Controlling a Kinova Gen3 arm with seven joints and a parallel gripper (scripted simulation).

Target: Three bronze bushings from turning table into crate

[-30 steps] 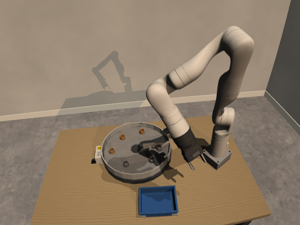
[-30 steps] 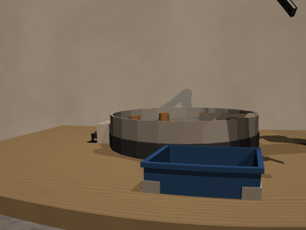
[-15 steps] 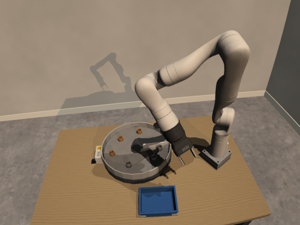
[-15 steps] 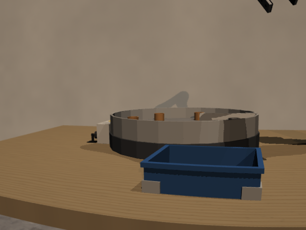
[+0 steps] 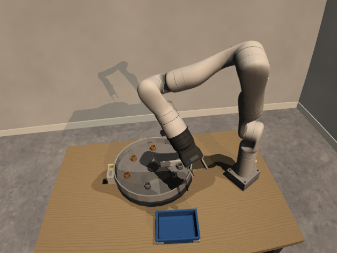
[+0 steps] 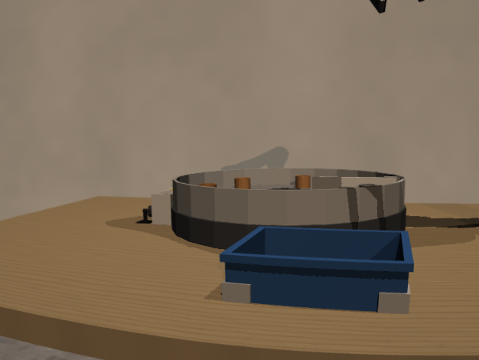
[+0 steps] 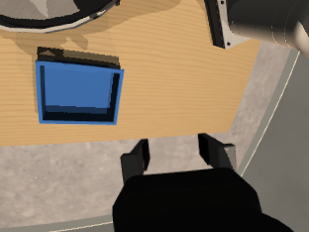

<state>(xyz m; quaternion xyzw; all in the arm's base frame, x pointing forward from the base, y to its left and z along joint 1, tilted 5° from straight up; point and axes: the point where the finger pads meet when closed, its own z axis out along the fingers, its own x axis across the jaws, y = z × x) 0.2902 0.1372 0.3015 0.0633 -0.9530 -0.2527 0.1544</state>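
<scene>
Crate [image 5: 177,240] [image 6: 317,264] [image 7: 79,123]: nothing inside, near front table edge
Turning table [image 5: 152,197] [image 6: 270,205] [image 7: 45,30]: three bronze bushings [image 5: 126,174] [image 6: 242,183], grey ones too, nearer back-left corner
Gripper [image 5: 199,171] [image 7: 173,146]: spread wide, holding nothing

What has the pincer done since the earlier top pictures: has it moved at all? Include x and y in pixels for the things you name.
Yes: in the top view, the pincer [image 5: 199,172] [image 6: 401,5] [image 7: 173,146] has shifted left, away from the arm's base plate [image 5: 230,171] [image 7: 226,42].
</scene>
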